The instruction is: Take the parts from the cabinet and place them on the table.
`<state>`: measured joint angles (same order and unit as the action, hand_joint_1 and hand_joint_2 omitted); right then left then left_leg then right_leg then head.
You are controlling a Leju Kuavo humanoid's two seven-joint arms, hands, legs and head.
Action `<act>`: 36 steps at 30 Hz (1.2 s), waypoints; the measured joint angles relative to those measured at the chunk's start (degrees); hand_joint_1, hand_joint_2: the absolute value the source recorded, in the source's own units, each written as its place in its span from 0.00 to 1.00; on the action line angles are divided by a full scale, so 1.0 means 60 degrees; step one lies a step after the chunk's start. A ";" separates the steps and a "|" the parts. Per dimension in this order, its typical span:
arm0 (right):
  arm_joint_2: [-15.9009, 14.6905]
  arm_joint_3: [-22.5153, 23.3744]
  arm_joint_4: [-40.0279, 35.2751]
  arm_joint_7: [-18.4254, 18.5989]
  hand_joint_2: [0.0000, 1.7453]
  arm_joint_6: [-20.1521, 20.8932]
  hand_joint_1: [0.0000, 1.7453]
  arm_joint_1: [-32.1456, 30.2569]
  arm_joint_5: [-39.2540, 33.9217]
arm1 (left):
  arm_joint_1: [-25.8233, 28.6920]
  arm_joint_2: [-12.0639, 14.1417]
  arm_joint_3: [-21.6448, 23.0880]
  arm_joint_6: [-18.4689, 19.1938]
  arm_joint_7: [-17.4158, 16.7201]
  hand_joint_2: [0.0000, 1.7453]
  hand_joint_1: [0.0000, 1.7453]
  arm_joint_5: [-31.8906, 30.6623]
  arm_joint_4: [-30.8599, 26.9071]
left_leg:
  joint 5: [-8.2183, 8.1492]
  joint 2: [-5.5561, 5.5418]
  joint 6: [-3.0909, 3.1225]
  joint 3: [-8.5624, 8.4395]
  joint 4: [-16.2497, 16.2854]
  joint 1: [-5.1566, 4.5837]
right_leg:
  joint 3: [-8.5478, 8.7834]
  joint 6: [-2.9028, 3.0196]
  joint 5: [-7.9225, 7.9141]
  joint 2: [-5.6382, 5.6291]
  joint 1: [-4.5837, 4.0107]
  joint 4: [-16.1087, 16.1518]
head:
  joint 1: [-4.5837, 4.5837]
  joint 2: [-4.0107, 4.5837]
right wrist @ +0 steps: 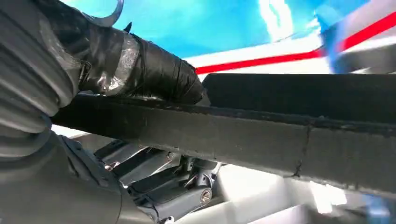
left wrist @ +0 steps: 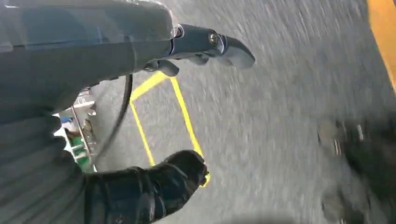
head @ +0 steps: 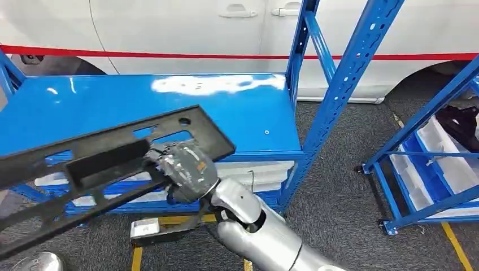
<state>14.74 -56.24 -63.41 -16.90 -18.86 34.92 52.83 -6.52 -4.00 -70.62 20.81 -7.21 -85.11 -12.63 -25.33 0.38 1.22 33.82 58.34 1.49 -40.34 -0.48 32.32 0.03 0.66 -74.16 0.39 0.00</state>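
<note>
A long black plastic frame part (head: 107,152) with cut-out slots slants across the left of the head view, above the blue shelf (head: 248,113). My right hand (head: 183,169) grips it near its right end; in the right wrist view the taped thumb (right wrist: 140,70) lies over the part's black edge (right wrist: 261,135) and the fingers (right wrist: 173,186) curl beneath. In the left wrist view my left hand (left wrist: 154,112) hangs over grey floor, thumb (left wrist: 159,186) and fingers (left wrist: 210,44) apart, holding nothing.
A blue shelving rack with slanted uprights (head: 350,79) stands ahead, a second rack (head: 429,164) with white bins to the right. A white vehicle (head: 169,28) with a red stripe is behind. Yellow floor lines (left wrist: 182,112) mark grey carpet.
</note>
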 joint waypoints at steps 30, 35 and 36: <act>-0.0336 -0.0068 0.0004 0.1334 1.00 -0.0943 1.00 -0.0277 0.0729 | -0.0264 -0.0889 -0.2922 -0.8491 0.4631 1.00 0.00 0.6101 -0.0022 | -0.0079 -0.0028 0.0000 -0.0015 0.0070 -0.0018 | -0.0291 0.0019 0.0178 -0.0056 -0.0046 -0.0423 | 0.0004 0.0000; -0.0350 -0.0069 -0.0197 0.1209 1.00 -0.0944 1.00 -0.0207 0.0484 | -0.0287 -0.0852 -0.3031 -0.8850 0.4196 1.00 0.00 0.6470 -0.0011 | -0.0006 -0.0068 -0.0153 0.0068 0.0116 -0.0087 | 0.1151 0.0260 -0.0815 -0.0057 -0.0151 0.2334 | -0.0007 0.0000; -0.0358 -0.0068 -0.0226 0.1213 1.00 -0.0944 1.00 -0.0203 0.0441 | -0.0291 -0.0860 -0.3057 -0.9127 0.3852 1.00 0.00 0.6392 -0.0011 | 0.0029 -0.0067 -0.0216 0.0079 0.0089 -0.0066 | 0.1120 0.0272 -0.0827 -0.0064 -0.0179 0.2331 | -0.0007 0.0000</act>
<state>12.59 -56.65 -64.76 -9.62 -24.52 33.70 55.47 -8.26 -9.16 -88.96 -33.95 15.90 -46.76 -12.70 -25.16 -0.02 -0.07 34.30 58.87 1.09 -33.62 1.15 27.36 -0.35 -0.42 -60.17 0.35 0.00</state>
